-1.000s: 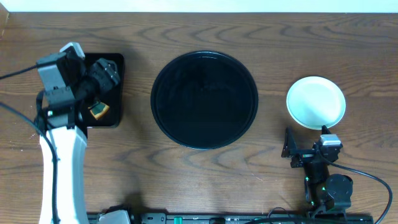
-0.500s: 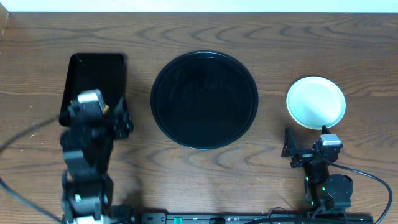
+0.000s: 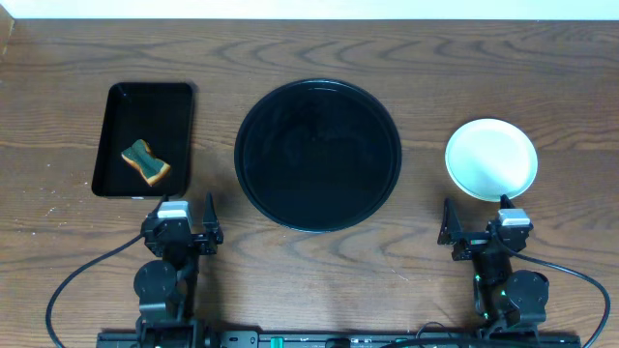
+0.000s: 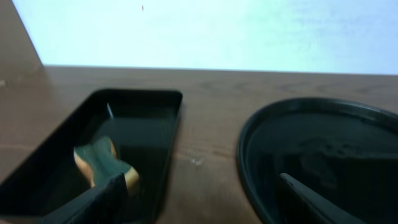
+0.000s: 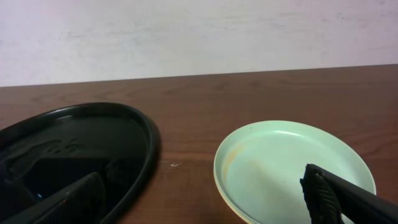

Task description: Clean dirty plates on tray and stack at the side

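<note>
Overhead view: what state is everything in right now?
round tray: flat on the table, no plate on it.
plate: flat on the table, right of the round tray, faint brownish mark inside.
sponge: lying in the rectangular tray.
rectangular tray: holds only the sponge.
left gripper: open, empty.
right gripper: open, empty.

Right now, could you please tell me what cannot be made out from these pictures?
Stack height: overhead, the top plate hides whether others lie beneath it.
The plate's near rim: right wrist, cut off by the bottom edge.
The sponge: left wrist, too blurred for surface detail.
The tray: overhead, faint marks too dim to tell smears from reflections.
</note>
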Robot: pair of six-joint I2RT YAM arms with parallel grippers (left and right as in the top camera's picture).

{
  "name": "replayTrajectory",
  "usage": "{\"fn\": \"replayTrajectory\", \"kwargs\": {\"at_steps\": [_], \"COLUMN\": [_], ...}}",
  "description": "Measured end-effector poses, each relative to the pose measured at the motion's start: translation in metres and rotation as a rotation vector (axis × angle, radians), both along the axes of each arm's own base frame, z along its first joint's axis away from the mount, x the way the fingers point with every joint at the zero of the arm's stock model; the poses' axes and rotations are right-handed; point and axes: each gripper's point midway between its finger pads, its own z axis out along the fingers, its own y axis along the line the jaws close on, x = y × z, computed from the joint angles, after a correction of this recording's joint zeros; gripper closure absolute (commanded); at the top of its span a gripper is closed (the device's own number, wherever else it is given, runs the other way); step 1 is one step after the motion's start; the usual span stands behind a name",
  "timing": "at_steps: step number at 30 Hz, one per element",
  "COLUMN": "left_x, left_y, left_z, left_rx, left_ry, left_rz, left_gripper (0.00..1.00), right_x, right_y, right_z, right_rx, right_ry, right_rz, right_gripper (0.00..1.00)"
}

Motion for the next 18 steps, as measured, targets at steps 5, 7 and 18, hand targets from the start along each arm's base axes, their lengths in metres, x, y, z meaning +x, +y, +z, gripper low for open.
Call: {"fn": "replayTrajectory", "kwargs": {"at_steps": [5,7,18], "left_x": [-0.0018,-0.0027,-0.005], "left_y": [0.0022,0.0026,0.0024], "left_z": [0.0007,0.0008,-0.0046], "left_rx": [0.019,0.022,0.023], "left_ry": [-0.004,-0.015,-0.031], "left_rz": [0.011,0.014,0.013], "left_gripper": [0.24,0.24,0.24], "right_x": [0.0,0.0,0.0], "right_y": [0.0001,0.0,0.0], "right_z": [0.0001,0.0001,0.0003], "right_rx": [0.0,0.0,0.0], "right_ry": [0.0,0.0,-0.001], "right_rz": [0.0,0.0,0.0], "right_gripper": [0.01,0.01,0.01]}}
